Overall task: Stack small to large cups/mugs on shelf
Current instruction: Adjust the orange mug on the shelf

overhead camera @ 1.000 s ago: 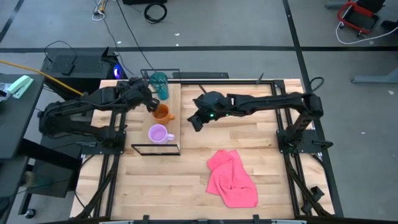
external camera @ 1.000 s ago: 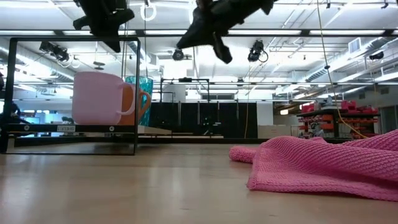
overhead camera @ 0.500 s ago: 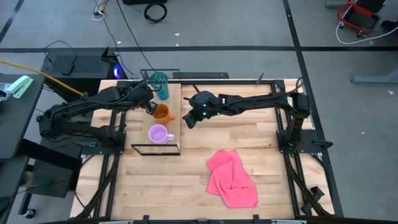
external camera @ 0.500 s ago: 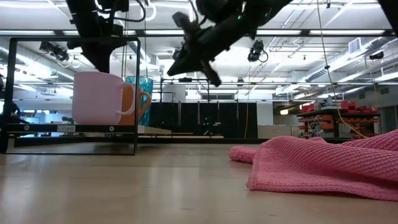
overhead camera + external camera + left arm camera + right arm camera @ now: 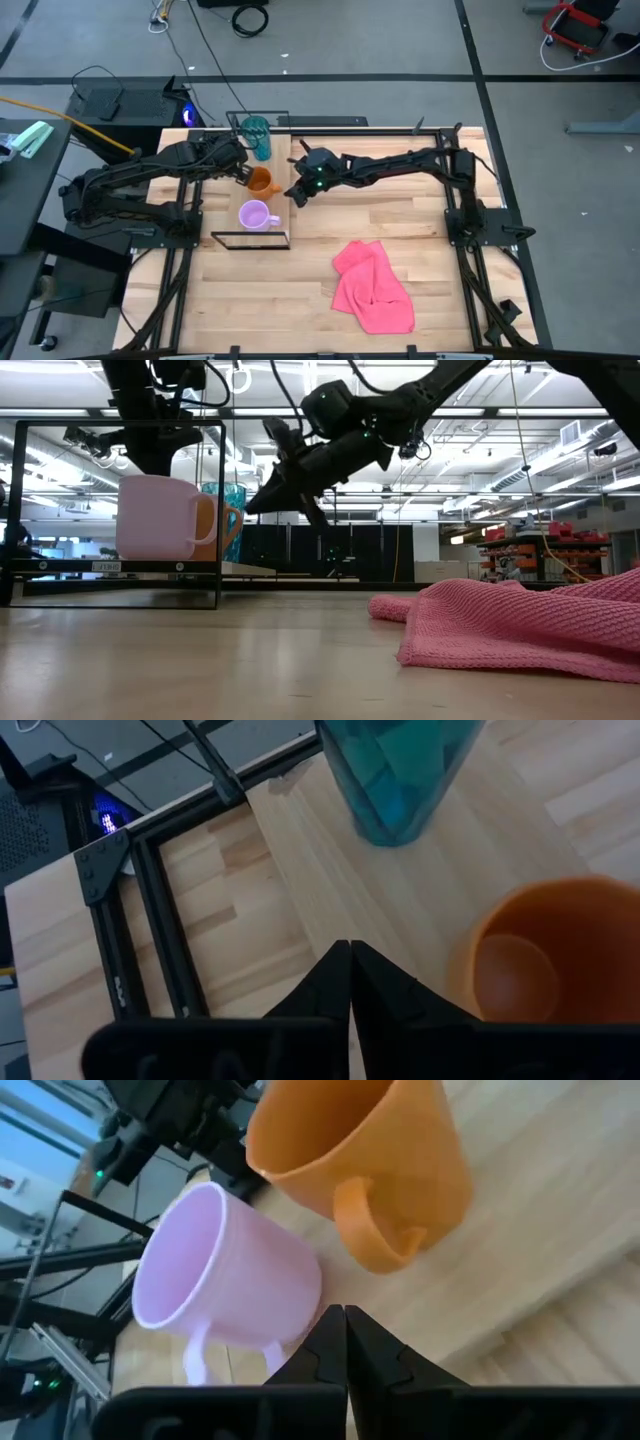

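Note:
The shelf (image 5: 281, 150) stands at the table's left, a light plank on a black frame. On it stand upright, from far to near, a teal tumbler (image 5: 257, 135), an orange mug (image 5: 260, 181) and a lilac mug (image 5: 254, 214). My left gripper (image 5: 240, 168) is shut and empty, above the plank just left of the orange mug (image 5: 540, 960) and near the tumbler (image 5: 400, 770). My right gripper (image 5: 293, 193) is shut and empty at the shelf's right edge, pointing at the orange mug (image 5: 370, 1150) and the lilac mug (image 5: 230, 1280).
A crumpled pink cloth (image 5: 372, 287) lies on the tabletop at the near right, and it also shows in the low view (image 5: 520, 620). The shelf's black frame (image 5: 220, 510) rises around the mugs. Bare tabletop (image 5: 400, 215) lies between the shelf and the cloth.
My right gripper has gone toward the table's left edge and down, from mid-table to the shelf's right edge beside the orange mug. My left gripper has come down a little beside the orange mug. The cups have stayed in place.

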Available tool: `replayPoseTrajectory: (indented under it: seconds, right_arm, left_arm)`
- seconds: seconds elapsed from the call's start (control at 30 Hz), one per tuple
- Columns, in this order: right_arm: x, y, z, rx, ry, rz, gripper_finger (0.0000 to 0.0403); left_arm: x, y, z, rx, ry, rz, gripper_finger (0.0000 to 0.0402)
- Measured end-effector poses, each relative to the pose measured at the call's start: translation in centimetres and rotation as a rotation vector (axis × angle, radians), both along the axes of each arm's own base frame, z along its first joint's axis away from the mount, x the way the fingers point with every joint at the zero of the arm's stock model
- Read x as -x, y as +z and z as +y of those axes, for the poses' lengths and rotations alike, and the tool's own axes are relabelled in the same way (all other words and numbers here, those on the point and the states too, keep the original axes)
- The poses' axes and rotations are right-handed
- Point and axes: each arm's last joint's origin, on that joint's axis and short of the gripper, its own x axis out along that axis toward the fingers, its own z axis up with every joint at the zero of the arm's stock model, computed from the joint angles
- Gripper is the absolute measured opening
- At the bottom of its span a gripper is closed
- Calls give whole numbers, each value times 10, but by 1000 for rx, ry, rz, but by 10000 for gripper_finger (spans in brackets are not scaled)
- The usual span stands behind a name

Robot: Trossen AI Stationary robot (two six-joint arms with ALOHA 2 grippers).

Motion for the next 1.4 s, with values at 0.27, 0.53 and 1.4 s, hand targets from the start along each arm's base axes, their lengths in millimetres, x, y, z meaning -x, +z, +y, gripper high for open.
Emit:
replayPoseTrajectory:
  seconds: [0.27,0.53,1.4]
  right_arm:
    - [-8,-9,-1,-17,0,-57,2]
    - [-6,-6,-15,-11,-48,-81,2]
    - [-8,-10,-17,-15,-75,-93,2]
  left_arm:
    - [0,0,0,2,22,-19,26]
    - [0,0,0,3,36,-32,12]
    - [-2,1,1,-6,35,-55,24]
